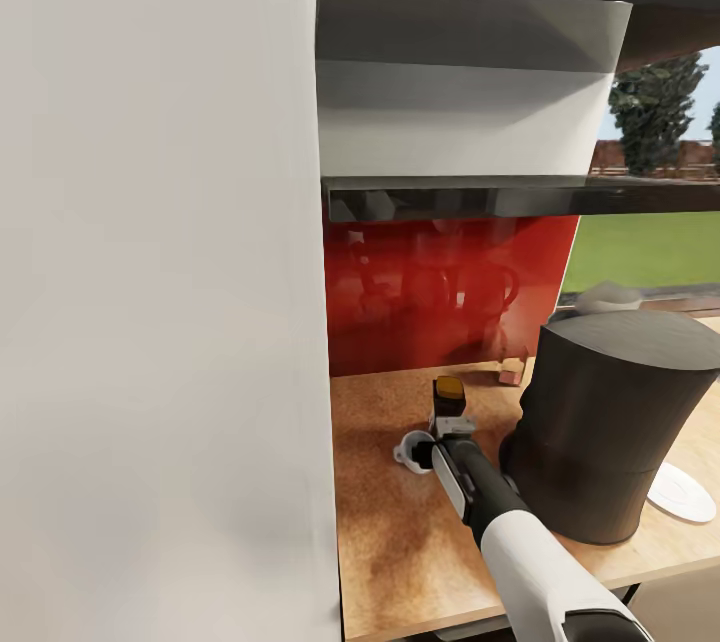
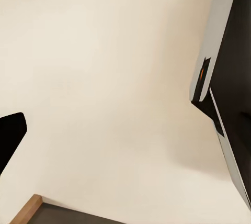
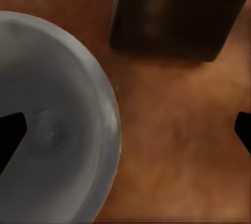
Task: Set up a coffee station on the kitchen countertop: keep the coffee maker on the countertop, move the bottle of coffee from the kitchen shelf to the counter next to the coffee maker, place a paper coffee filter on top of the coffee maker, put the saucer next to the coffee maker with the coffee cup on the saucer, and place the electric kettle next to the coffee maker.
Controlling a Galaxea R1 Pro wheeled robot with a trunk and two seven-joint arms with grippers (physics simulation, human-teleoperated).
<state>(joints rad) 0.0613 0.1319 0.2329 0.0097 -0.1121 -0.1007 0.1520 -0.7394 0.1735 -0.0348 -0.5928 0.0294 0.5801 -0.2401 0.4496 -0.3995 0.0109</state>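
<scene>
A white coffee cup [image 1: 410,449] stands on the cork-coloured countertop [image 1: 400,542]. My right gripper [image 1: 437,444] hangs open over its rim. In the right wrist view one fingertip [image 3: 10,136] lies over the cup's grey inside [image 3: 57,130] and the other [image 3: 243,130] over bare counter. Just beyond stands a dark bottle [image 3: 178,14] with an amber cap [image 1: 449,389]. The big dark cylindrical coffee maker [image 1: 610,422] rises to the right, with a white saucer [image 1: 686,492] at its far side. My left gripper [image 2: 125,135] faces a cream wall, one black fingertip [image 2: 10,140] showing wide to the side.
A tall white cabinet side [image 1: 160,322] walls off the counter's left. A red backsplash [image 1: 450,292] and a dark shelf [image 1: 480,194] close the back. A small brown item [image 1: 512,372] sits by the backsplash, and a pale grey object [image 1: 608,297] shows behind the coffee maker.
</scene>
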